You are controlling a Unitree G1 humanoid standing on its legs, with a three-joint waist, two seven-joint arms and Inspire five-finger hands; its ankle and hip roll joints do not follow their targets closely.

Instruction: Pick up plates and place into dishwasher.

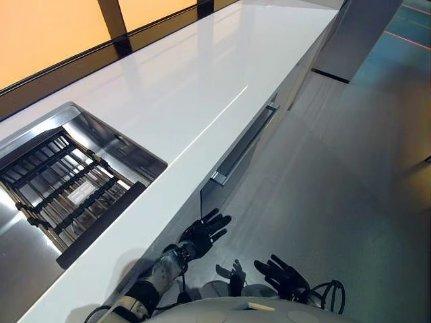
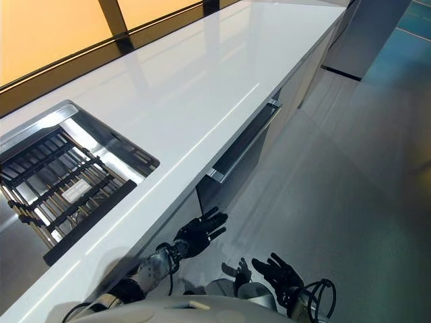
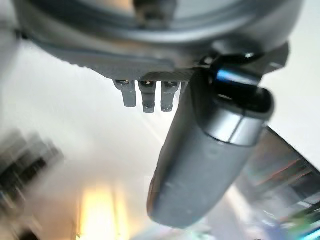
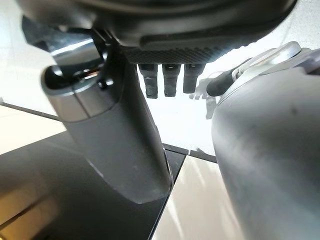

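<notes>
Nearest the camera, the right hand (image 1: 284, 276) and the left hand (image 1: 203, 232) are held low in front of the cabinets, fingers spread and relaxed, with nothing grasped in either. Just beyond the left hand, a panel with a long bar handle (image 1: 244, 142) is seen tilted slightly out from the cabinet front; it is judged likely to be the dishwasher door (image 2: 232, 171), though its inside is hidden. Above it the white counter (image 1: 202, 81) stretches away, bare along its length, with a sink (image 1: 111, 138) sunk into it on the robot's left and a dark slatted rack (image 1: 60, 185) laid inside. No plates can be made out on the counter or in the rack, and what the machine holds cannot be told. The scene is read as fitting either plates yet to be fetched or plates already loaded and the door nearly shut, so no next move is settled.
</notes>
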